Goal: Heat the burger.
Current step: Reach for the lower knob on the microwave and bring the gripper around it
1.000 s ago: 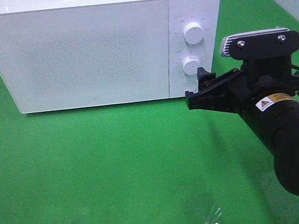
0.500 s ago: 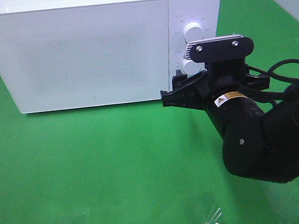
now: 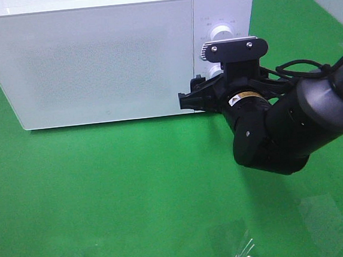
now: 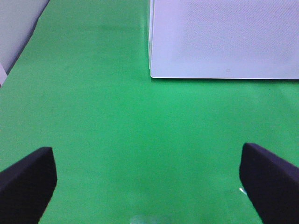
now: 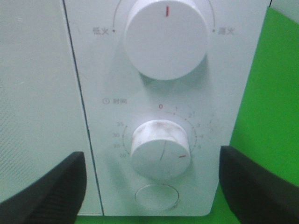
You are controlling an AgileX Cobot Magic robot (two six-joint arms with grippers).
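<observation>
The burger is out of view; no frame shows it. The white microwave (image 3: pixel 93 57) stands at the back with its door shut. My right gripper (image 3: pixel 194 96) hovers open just in front of the control panel, low near the door seam. In the right wrist view its black fingers (image 5: pixel 46 189) flank the lower timer knob (image 5: pixel 160 149) without touching it, with the right gripper (image 5: pixel 152 186) centred below that knob. The upper knob (image 5: pixel 166 37) sits above, a round button (image 5: pixel 157 197) below. My left gripper (image 4: pixel 148 186) is open over bare green cloth, well short of the microwave (image 4: pixel 224 37).
Green cloth (image 3: pixel 105 194) covers the table in front of the microwave. A crumpled bit of clear plastic (image 3: pixel 245 251) lies near the front edge. The right arm's bulky black body (image 3: pixel 279 125) fills the space right of the panel.
My right arm has swung left and closer to the microwave, carrying its open gripper from beside the panel to in front of the lower knob. The left gripper's view has no earlier frame.
</observation>
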